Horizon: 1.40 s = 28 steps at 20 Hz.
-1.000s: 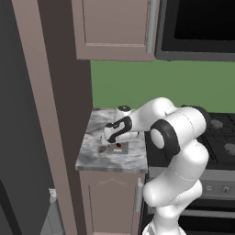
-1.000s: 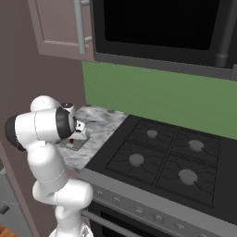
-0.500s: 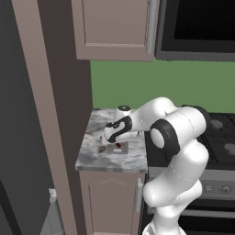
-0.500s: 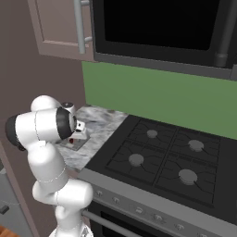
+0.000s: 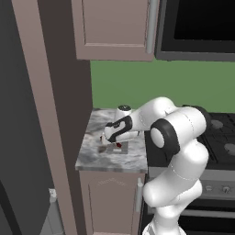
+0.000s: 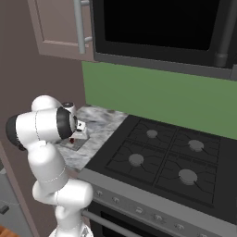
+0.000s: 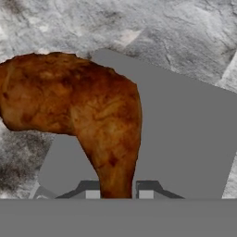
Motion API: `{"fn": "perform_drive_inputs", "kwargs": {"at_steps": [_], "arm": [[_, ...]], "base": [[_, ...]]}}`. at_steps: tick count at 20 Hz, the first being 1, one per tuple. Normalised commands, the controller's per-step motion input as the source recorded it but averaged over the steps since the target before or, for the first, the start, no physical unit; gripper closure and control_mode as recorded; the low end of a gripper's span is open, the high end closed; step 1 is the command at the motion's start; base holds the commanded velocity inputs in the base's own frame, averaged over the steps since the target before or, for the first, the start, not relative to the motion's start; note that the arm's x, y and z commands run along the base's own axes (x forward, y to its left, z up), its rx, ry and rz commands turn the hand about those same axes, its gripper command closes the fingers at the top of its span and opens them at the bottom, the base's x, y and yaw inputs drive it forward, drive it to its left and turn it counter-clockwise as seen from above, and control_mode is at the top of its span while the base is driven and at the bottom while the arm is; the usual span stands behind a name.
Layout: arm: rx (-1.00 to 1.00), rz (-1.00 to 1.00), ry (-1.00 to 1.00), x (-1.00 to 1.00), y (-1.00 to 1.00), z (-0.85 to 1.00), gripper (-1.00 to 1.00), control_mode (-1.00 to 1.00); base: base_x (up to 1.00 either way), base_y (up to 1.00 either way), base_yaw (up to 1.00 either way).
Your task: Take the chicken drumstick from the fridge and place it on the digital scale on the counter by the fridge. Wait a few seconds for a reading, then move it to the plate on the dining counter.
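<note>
though blurred, digital scale [image 7: 185, 134] seems unlabelled

The reddish-brown club-shaped chicken drumstick [image 7: 78, 111] ran past the hand view's left edge; the arm hid part of the flat grey square scale [image 5: 120, 149].

- The table [image 5: 94, 151] is lying narrow, with a tall taupe panel [image 5: 69, 105] standing hard against its left edge and blocking passage there
- An upper cabinet [image 5: 114, 32] is hanging overhead, limiting lift
- The stove [image 6: 162, 157] is sitting level on the right, leaving that side passable
- The green wall [image 5: 137, 85] is closing the back
</note>
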Motion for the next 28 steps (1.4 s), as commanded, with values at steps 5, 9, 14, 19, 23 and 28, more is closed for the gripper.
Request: {"fn": "perform_drive_inputs", "kwargs": {"at_steps": [5, 9, 14, 19, 23, 28], "arm": [[0.0, 0.0, 0.02, 0.0, 0.0, 0.0, 1.0, -1.0], [0.0, 0.0, 0.0, -0.03, 0.0, 0.26, 1.0, -1.0], [0.0, 0.0, 0.0, -0.53, -0.12, 0.88, 1.0, -1.0], [0.0, 0.0, 0.0, -0.89, -0.27, 1.0, 1.0, -1.0], [0.0, 0.0, 0.0, -1.0, -0.31, 0.88, 1.0, -1.0], [0.0, 0.0, 0.0, -0.91, -0.42, 0.66, 1.0, -1.0]], "base": [[0.0, 0.0, 0.0], [0.0, 0.0, 0.0], [0.0, 0.0, 0.0], [0.0, 0.0, 0.0], [0.0, 0.0, 0.0], [0.0, 0.0, 0.0]]}}
